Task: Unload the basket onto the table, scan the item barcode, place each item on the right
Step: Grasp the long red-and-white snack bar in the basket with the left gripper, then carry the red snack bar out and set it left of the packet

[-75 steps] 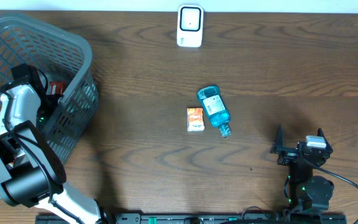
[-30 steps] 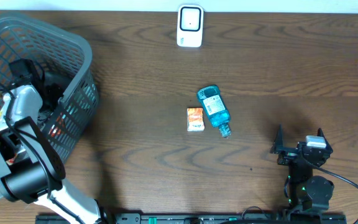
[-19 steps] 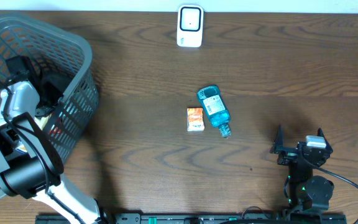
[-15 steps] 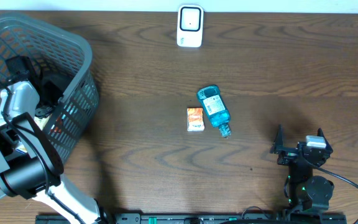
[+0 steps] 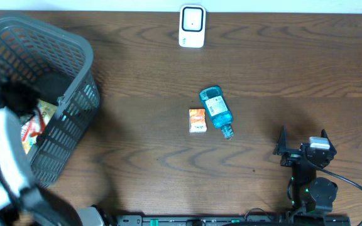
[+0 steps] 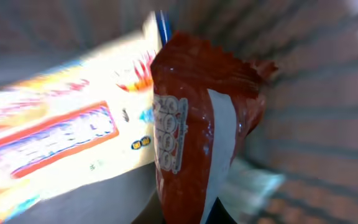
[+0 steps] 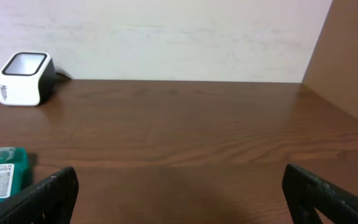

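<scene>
Left gripper [image 5: 22, 99] pressed shut, pinching the red snack packet [image 6: 194, 130] inside the grey basket [image 5: 80, 43] (arm blurred). Right gripper [image 7: 188, 198] spread wide, well apart from it. One barcode scanner [image 5: 192, 26], one blue mouthwash bottle [image 5: 216, 110], one orange packet [image 5: 197, 120].

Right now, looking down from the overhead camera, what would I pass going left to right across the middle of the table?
A gray basket → small orange packet → blue bottle → the right gripper, open.
</scene>
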{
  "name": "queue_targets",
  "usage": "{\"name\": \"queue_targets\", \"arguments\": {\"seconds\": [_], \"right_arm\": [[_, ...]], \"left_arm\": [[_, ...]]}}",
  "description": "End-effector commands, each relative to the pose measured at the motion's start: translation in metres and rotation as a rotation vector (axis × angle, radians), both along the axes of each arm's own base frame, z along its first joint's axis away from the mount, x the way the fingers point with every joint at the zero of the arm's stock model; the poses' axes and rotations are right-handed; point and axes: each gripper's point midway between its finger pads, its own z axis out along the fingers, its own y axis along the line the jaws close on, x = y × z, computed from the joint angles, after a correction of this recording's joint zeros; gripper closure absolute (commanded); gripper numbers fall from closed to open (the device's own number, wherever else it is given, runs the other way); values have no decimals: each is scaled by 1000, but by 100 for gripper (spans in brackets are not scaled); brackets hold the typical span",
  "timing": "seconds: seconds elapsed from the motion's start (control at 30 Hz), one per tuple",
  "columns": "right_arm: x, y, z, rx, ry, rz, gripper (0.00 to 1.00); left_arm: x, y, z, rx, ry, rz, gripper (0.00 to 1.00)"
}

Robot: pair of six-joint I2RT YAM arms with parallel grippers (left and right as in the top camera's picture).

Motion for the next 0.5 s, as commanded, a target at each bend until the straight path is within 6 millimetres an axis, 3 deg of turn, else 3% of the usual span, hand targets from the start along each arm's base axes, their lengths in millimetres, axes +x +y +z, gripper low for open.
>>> {"name": "queue_targets", "arguments": {"seconds": [0.0,0.07,0.1,0.23,0.37,0.47], "right_arm": [[0,2,-1,-11,4,10,1],[0,2,-1,-11,4,10,1],[0,2,-1,-11,4,10,1],[0,2,-1,-11,4,10,1],[0,2,-1,-11,4,10,1],[0,2,-1,-12,4,10,1]], "left_arm": [[-20,-4,57,-49,-175,171,92],[-25,-22,84,-90,-271,169,92],[-24,-43,105,-126,-349,99,93],[-20,-121,158,-219,-532,-197,93],[-26,-193,177,-243,-570,-442,93],[-29,-251,177,-234,-551,-671,93]]}}
